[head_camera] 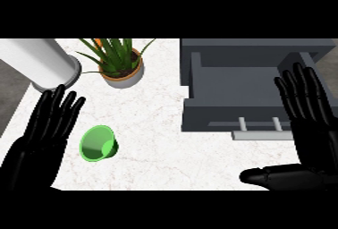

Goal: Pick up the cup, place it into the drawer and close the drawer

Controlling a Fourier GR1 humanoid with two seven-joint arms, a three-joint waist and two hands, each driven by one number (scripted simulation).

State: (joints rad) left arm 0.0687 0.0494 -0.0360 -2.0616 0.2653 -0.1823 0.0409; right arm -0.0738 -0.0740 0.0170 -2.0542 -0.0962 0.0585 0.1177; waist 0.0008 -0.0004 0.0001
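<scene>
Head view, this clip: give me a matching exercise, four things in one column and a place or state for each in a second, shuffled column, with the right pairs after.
Things:
1. cup
2. drawer
3. potted plant
4. right hand

Places or states:
A. pulled open, nothing in it
B. open, fingers straight, beside the drawer's handle
C. lying on its side on the counter, beside the left hand
D. upright at the back of the counter, next to the white cylinder

Pairs: 1-C, 2-A, 3-D, 4-B
</scene>
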